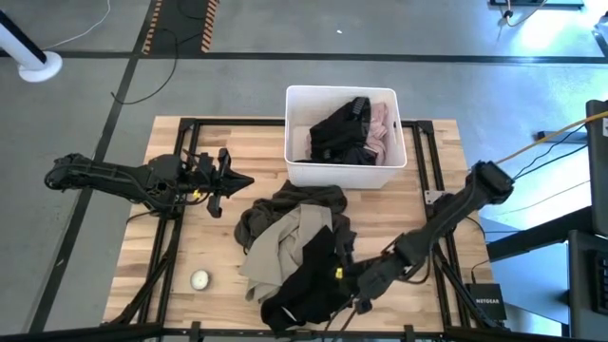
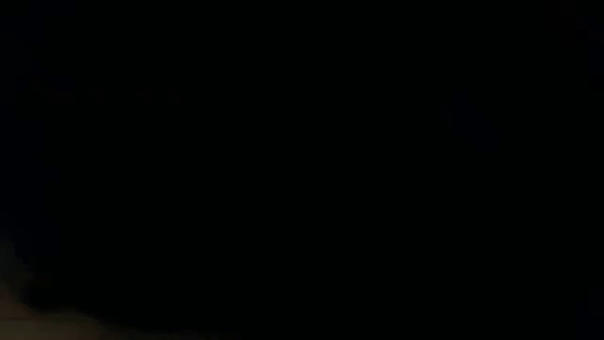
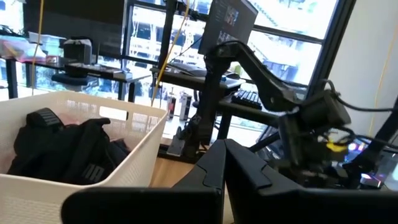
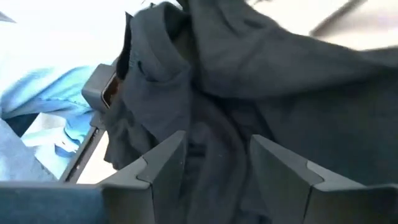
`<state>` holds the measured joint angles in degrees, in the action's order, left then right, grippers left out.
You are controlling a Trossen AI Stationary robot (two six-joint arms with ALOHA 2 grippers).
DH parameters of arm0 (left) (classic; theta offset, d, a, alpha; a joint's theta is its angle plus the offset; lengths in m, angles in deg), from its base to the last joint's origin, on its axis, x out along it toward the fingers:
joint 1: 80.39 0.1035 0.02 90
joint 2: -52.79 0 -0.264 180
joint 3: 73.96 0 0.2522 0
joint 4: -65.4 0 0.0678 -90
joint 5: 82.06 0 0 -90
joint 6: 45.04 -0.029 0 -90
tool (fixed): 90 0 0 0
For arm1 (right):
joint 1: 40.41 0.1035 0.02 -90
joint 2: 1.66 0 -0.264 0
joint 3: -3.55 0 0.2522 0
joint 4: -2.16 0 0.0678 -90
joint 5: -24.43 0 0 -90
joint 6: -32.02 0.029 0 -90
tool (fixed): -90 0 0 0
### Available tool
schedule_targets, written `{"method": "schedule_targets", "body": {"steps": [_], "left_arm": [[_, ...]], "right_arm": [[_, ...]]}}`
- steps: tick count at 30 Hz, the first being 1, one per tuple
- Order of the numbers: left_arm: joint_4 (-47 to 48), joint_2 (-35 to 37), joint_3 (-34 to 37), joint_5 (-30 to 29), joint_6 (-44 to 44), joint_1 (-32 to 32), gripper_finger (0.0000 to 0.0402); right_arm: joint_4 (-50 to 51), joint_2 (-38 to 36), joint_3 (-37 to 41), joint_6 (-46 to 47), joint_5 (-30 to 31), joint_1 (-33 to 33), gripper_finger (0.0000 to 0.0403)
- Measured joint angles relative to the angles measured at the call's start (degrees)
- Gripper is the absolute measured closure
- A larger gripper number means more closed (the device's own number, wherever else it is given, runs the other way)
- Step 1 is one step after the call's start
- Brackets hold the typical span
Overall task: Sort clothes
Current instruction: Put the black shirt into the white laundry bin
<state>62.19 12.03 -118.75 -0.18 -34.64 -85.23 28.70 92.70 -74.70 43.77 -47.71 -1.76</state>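
Observation:
A pile of clothes lies on the table's near middle: a dark olive-brown garment (image 1: pixel 296 201) at the far side, a khaki-beige one (image 1: pixel 283 249) in the middle and a black one (image 1: pixel 306 290) at the near edge. My right gripper (image 1: pixel 334 275) is over the black garment (image 4: pixel 261 81), part open. A second black garment (image 1: pixel 337 133) and a pale pink one (image 1: pixel 382 125) lie in the white bin (image 1: pixel 296 169). My left gripper (image 1: pixel 242 180) is shut and empty, left of the pile. The low view is all dark. My right gripper has nothing between its two fingers, the black garment's cloth (image 4: pixel 214 155) lying beyond them. It comes slanting down from the table's right side. The garment lies slack on the pile and at the table's near edge.
A small white ball (image 1: pixel 199 279) lies on the table at the near left. The white bin (image 3: pixel 124 162) stands at the far middle, close to my left gripper (image 3: pixel 225 163). Black frame rails (image 1: pixel 180 171) run along the table's left and right sides.

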Motion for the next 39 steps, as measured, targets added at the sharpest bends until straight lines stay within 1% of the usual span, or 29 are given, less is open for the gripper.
{"method": "schedule_targets", "body": {"steps": [7,12,15,17,21,27,29,32,34,37,38,39], "left_arm": [[0.11,-0.01,0.00,0.00,0.00,0.00,0.0402],[0.19,-0.02,0.00,0.02,-1.12,0.00,0.0402],[0.03,0.00,0.00,0.00,-1.81,0.00,0.0402],[0.06,0.00,0.00,0.00,-1.82,0.00,0.0402],[0.07,0.00,0.00,0.01,-1.81,0.00,0.0402],[0.17,0.00,0.00,0.02,-1.81,-0.04,0.0402],[0.22,0.00,0.00,0.02,-1.47,-0.02,0.0402],[0.68,0.00,0.00,0.02,-1.22,-0.02,0.0401],[1.47,0.00,0.00,0.02,-0.71,-0.04,0.0402],[1.78,-0.02,0.02,0.02,0.16,-0.04,0.0402],[1.82,-0.02,0.02,0.02,0.21,-0.04,0.0402],[1.91,-0.01,0.02,0.02,0.27,-0.04,0.0402]], "right_arm": [[-13.69,5.26,-0.01,0.02,-3.95,0.02,0.0205],[-17.45,7.54,-0.02,-0.23,-3.97,0.02,0.0205],[-20.43,9.48,-0.04,-2.28,-3.95,0.00,0.0205],[-20.48,10.83,-0.13,-4.54,-3.61,0.00,0.0205],[-16.64,12.84,-0.09,-6.69,0.20,-0.52,0.0205],[-13.25,13.32,-0.11,-7.65,0.38,-2.51,0.0205],[-12.71,13.32,-0.11,-7.59,0.38,-2.86,0.0211],[-12.49,13.32,-0.11,-7.57,-0.92,-3.17,0.0247],[-12.47,13.32,-0.11,-7.57,-2.11,-3.13,0.0291],[-12.28,13.17,-0.11,-7.72,-2.98,-3.04,0.0367],[-12.04,12.89,-0.11,-7.72,-3.33,-2.99,0.0380],[-11.81,12.49,-0.11,-7.69,-3.82,-2.69,0.0384]]}}
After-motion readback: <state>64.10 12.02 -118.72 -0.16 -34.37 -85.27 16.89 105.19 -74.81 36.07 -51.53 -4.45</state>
